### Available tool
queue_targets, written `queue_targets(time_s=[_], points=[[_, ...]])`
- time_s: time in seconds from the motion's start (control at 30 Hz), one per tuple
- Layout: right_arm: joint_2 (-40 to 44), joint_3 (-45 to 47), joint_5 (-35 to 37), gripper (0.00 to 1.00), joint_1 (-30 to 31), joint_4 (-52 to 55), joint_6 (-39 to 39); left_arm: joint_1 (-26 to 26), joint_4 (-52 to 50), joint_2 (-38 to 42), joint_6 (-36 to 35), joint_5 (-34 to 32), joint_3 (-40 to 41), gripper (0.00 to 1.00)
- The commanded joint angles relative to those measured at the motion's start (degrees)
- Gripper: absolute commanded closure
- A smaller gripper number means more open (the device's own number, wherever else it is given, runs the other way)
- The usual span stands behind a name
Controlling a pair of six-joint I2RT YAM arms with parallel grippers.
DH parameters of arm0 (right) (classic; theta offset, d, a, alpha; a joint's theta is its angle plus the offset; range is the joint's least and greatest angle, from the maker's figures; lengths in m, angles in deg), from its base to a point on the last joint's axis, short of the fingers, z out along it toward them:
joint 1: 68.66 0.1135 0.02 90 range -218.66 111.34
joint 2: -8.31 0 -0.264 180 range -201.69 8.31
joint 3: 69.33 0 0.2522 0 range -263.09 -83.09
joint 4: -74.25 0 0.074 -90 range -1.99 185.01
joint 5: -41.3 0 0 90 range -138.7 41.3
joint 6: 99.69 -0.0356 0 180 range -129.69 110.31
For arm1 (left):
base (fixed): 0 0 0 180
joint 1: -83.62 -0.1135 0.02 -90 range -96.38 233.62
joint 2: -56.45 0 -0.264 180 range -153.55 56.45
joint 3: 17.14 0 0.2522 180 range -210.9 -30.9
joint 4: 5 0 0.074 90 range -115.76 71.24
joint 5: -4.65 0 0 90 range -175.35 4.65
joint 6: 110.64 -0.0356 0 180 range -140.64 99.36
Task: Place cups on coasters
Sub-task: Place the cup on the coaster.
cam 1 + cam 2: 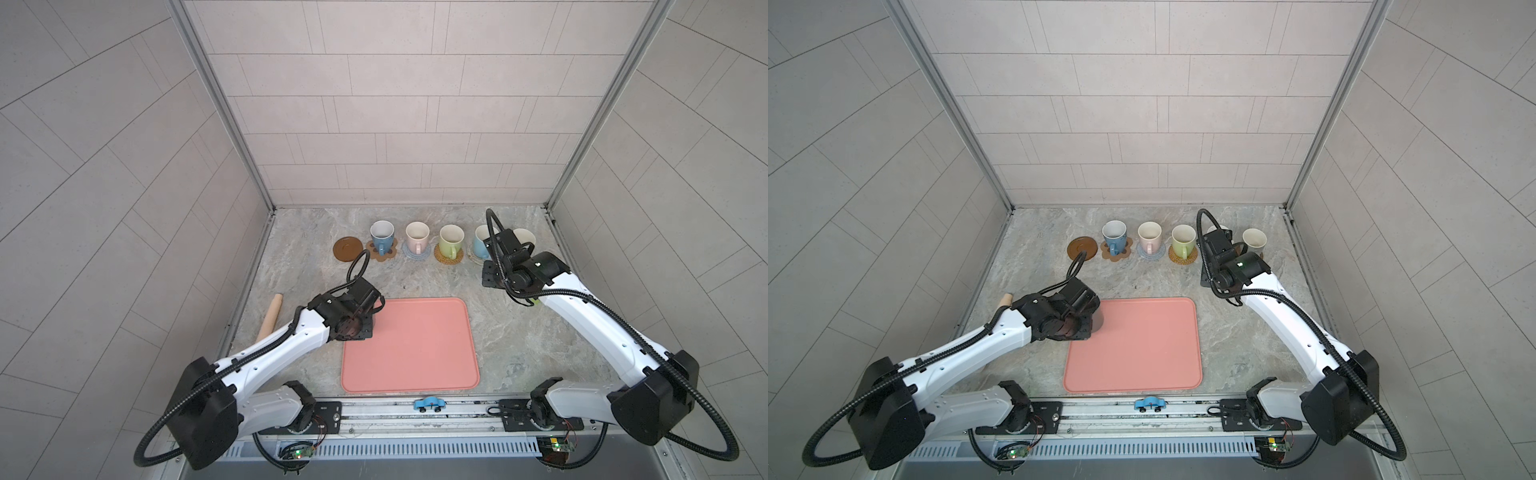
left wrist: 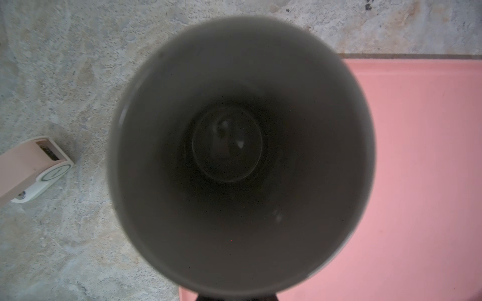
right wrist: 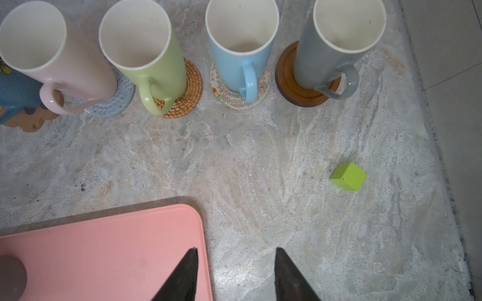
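Left gripper (image 1: 361, 328): closed above the far left corner of the pink tray (image 1: 415, 353), apparently on the dark grey mug (image 2: 240, 156); the contact is hidden.
Right gripper (image 3: 236, 250): fingers apart, empty, beyond the tray's far right corner.
Dark grey mug: upright on the tray's far left corner.
Bare wooden coaster (image 1: 348, 249): beyond the tray's far left corner.

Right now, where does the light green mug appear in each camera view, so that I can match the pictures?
In a top view: the light green mug stands in the back row, just right of the pale pink mug.
In a top view: same place in the row.
Left wrist: not in it.
Right wrist: between the pale pink mug and the light blue mug, handle toward the camera.
Shared landmark: the pink tray, seen in all four views.
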Motion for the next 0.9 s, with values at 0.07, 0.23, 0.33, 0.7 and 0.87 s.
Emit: queue_targets(time_s=[0.07,0.23,0.33,0.7,0.87], points=[[2.0,1.2,1.4,0.50,0.3,1.9,-0.9,-0.3,-1.0,-1.9,-0.1,-0.5,0.5,0.80],[2.3,1.4,1.4,0.50,0.3,1.9,-1.2,-0.3,-0.8,-2.4,-0.3,-0.7,0.3,0.79],[2.5,1.4,1.3,0.50,0.2,1.9,-1.3,-0.3,-0.5,-2.5,-0.6,-0.8,0.3,0.85],[3.2,1.6,1.7,0.50,0.3,2.4,-1.4,-0.3,0.1,0.5,-2.4,-3.8,-0.4,0.99],[3.2,1.7,1.6,0.50,0.3,2.2,-1.4,-0.3,0.5,2.1,-2.7,-6.3,-0.4,0.99]])
